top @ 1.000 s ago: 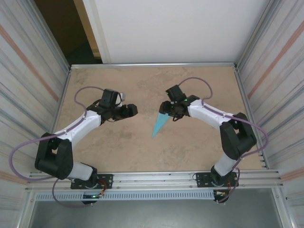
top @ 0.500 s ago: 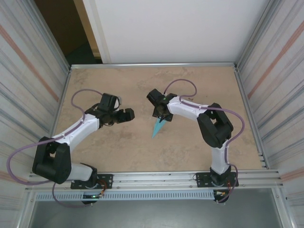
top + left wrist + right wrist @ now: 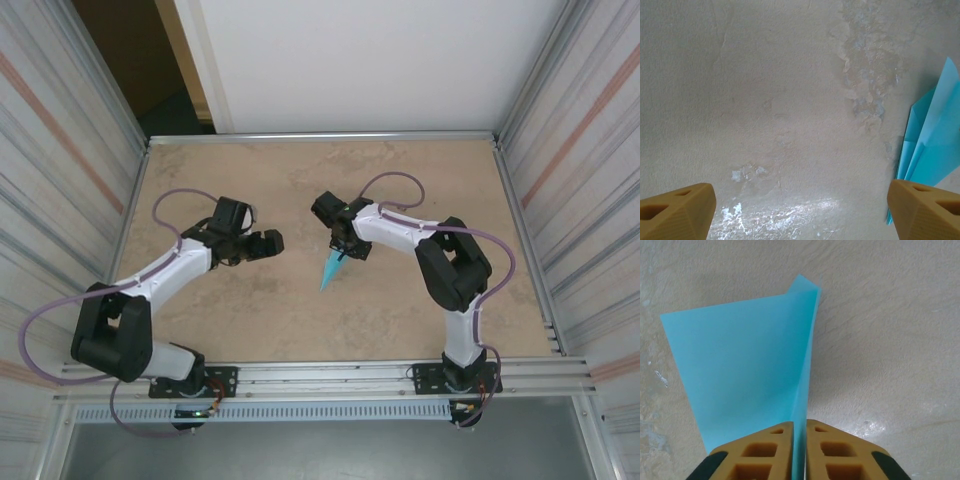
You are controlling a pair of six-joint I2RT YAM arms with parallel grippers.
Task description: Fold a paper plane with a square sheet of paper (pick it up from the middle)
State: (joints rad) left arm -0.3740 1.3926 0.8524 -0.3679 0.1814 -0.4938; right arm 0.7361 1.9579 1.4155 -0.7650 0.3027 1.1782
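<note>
Right arm had folded inward since a second earlier.
Top view: one paper plane (image 3: 333,268) at mid-tabletop (image 3: 250,310), its middle pinched by right fingers (image 3: 344,249); left fingers (image 3: 272,241) nearby, empty.
Left wrist: left fingers (image 3: 677,210) spread wide; plane (image 3: 932,135) at right.
Right wrist: right fingers (image 3: 775,442) pressed onto plane's (image 3: 740,365) fold.

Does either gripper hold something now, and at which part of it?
The right gripper pinches the paper plane around the middle of its length, near the lengthwise fold. The left gripper is open and holds nothing.
</note>
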